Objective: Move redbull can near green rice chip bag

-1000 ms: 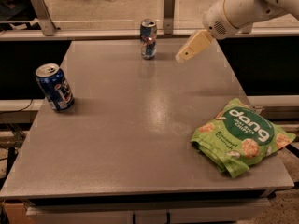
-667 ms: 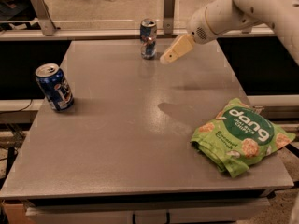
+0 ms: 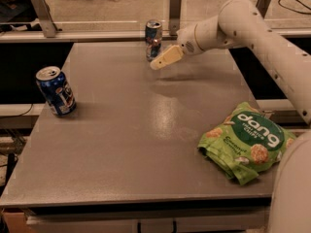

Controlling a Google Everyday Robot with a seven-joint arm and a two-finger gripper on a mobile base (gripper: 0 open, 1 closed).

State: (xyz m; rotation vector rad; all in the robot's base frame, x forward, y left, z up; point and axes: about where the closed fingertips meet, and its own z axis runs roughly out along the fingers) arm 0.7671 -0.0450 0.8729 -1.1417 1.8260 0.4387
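One gripper (image 3: 163,59), opening indiscernible and grasping nothing, hangs just beside the redbull can (image 3: 153,39); a glancing approach may topple it.

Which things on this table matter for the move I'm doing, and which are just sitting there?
For the job:
- redbull can, at the far edge
- chip bag, near right corner
- gripper, just right of the redbull can, low beside it

Lying about:
- blue can, upright at the left edge
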